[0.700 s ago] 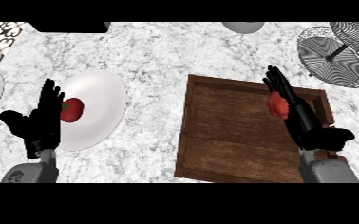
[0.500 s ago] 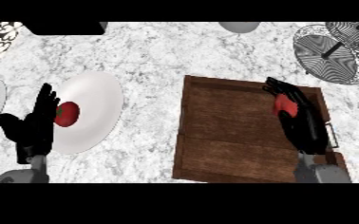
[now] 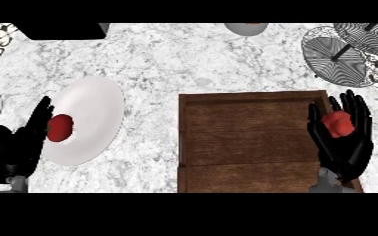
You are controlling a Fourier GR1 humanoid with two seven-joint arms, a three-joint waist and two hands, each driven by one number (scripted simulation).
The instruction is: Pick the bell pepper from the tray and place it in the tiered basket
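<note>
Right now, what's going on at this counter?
The robot's right hand holds the red bell pepper over the right edge of the wooden tray. The tiered basket, farther back on the right, does not hold it yet. The left hand holds another red item at the left edge of a white plate.

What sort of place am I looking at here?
Most likely a kitchen: a marbled counter carries a wooden tray, a white plate and a wire tiered basket; the right hand holds a bell pepper.

Red bell pepper [image 3: 339,123] in right robot hand [image 3: 344,152], over wooden tray's [image 3: 244,140] right edge
</note>
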